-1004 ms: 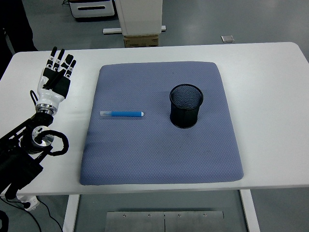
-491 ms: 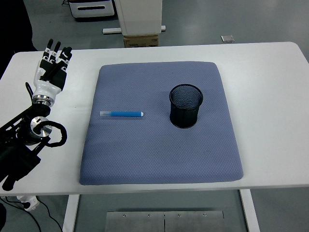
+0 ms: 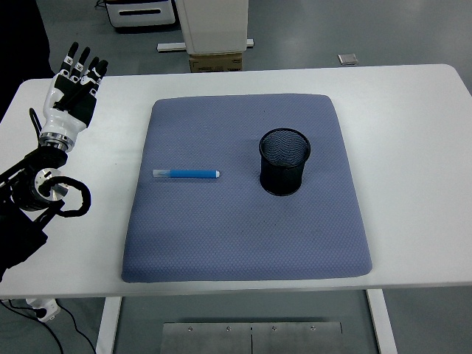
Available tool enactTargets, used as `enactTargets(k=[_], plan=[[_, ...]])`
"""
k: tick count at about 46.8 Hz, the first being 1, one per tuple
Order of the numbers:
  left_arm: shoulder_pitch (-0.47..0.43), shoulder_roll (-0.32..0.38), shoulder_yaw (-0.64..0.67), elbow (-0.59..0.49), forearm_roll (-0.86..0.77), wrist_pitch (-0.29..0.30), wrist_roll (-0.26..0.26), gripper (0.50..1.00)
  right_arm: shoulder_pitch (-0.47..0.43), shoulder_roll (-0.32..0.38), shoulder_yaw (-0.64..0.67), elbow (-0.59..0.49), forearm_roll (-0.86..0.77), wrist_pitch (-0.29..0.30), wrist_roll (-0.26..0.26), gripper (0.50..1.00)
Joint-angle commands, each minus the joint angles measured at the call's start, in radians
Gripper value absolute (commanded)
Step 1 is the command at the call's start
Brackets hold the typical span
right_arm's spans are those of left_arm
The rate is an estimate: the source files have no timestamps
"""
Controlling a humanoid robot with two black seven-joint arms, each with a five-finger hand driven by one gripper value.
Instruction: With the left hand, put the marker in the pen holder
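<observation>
A blue marker with a white cap end lies flat on the blue-grey mat, its length running left to right. To its right on the same mat stands a black mesh pen holder, upright and with nothing showing inside. My left hand hovers over the table's far left corner, well to the left of the mat and away from the marker. Its fingers are straight and spread, holding nothing. The right arm is out of view.
The white table extends around the mat on all sides. Beyond its far edge stand a white pedestal on a cardboard box and a white machine. A small grey object lies on the floor.
My left hand has drifted up and to the left, toward the table's far left corner, and the forearm has pulled back to the picture's left edge. Marker and holder have not moved.
</observation>
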Motion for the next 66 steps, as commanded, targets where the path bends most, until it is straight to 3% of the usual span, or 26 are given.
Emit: enactTargets(k=[1,13,23,30,40,44,50,58,64,66], plan=[[-0.001,0.004,0.000,-0.020,0.000,-0.004,0.000,1.000,-0.001,0.000,0.000,0.000,0.000,0.000,0.000,1.000],[-0.016,0.055,0.014,-0.051,0.000,-0.005,0.000,1.000,0.001,0.000,0.000,0.000,0.000,0.000,0.000,1.000],[-0.103,0.101,0.247,-0.104,-0.005,0.007,0.012,1.000,-0.001,0.000,0.000,0.000,0.000,0.000,0.000,1.000],[-0.146,0.141,0.366,-0.167,-0.006,0.059,0.037,1.000,-0.001,0.000,0.000,0.000,0.000,0.000,0.000,1.000],[-0.201,0.213,0.497,-0.173,-0.003,0.044,0.058,1.000,-0.001,0.000,0.000,0.000,0.000,0.000,0.000,1.000],[-0.205,0.219,0.503,-0.179,-0.003,-0.007,0.060,1.000,-0.001,0.000,0.000,0.000,0.000,0.000,0.000,1.000],[-0.223,0.236,0.524,-0.178,-0.002,-0.017,0.058,1.000,-0.001,0.000,0.000,0.000,0.000,0.000,0.000,1.000],[-0.257,0.265,0.541,-0.178,0.015,-0.090,0.058,1.000,-0.001,0.000,0.000,0.000,0.000,0.000,0.000,1.000],[-0.307,0.259,0.624,-0.178,0.110,-0.086,0.087,1.000,-0.001,0.000,0.000,0.000,0.000,0.000,0.000,1.000],[-0.339,0.247,0.673,-0.181,0.147,-0.090,0.135,1.000,-0.001,0.000,0.000,0.000,0.000,0.000,0.000,1.000]])
